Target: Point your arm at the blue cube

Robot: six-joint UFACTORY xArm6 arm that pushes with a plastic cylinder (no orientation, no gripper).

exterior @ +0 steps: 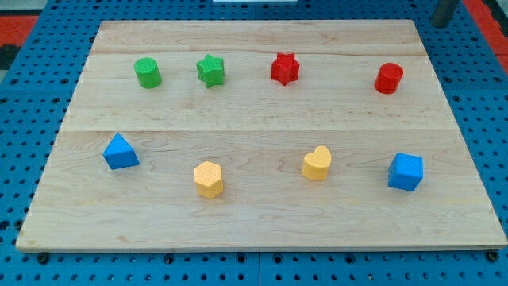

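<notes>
The blue cube (406,171) sits on the wooden board (254,119) at the view's lower right. My tip (439,25) shows at the view's top right corner, just beyond the board's top right corner, over the blue pegboard. It is far above the blue cube in the view and touches no block. The nearest block to it is the red cylinder (389,78), below and to its left.
A green cylinder (147,72), a green star (210,71) and a red star (285,68) stand in the top row. A blue triangular block (120,152), a yellow hexagon (209,179) and a yellow heart (317,163) stand in the bottom row.
</notes>
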